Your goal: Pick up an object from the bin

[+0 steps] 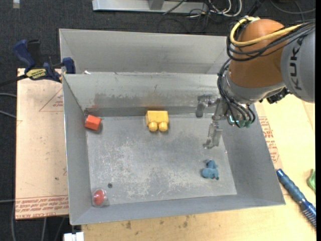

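Blob, small, blue and lumpy (pixel 210 170), down on the floor of the bin (pixel 150 159), toward the front on the view's right and close to the sloping right wall. Looks a bit longer than wide, with the long axis running roughly back to front, narrower end toward the back wall and fatter end toward the front. Too small to say which end counts as the pointy one, honestly. Lies flat and touches nothing else. Just behind the blob, hanging low over the floor: gripper (pixel 204 130), jaws spread apart with bare floor between them, near the blob but not around it. Above that, orange cover (pixel 258 54) on the wrist with a yellow cable looped over it, coming in over the bin's right rim. As for stuff in the way, just open grey floor between gripper and blob, plus that right wall crowding one side. Further out, yellow block (pixel 157 120) at the foot of the back wall, about mid-bin, two round knobs facing the front. Then orange-red cube (pixel 93 122) in the back left corner and little red ball (pixel 99 198) in the front left corner, both well apart from the blob.
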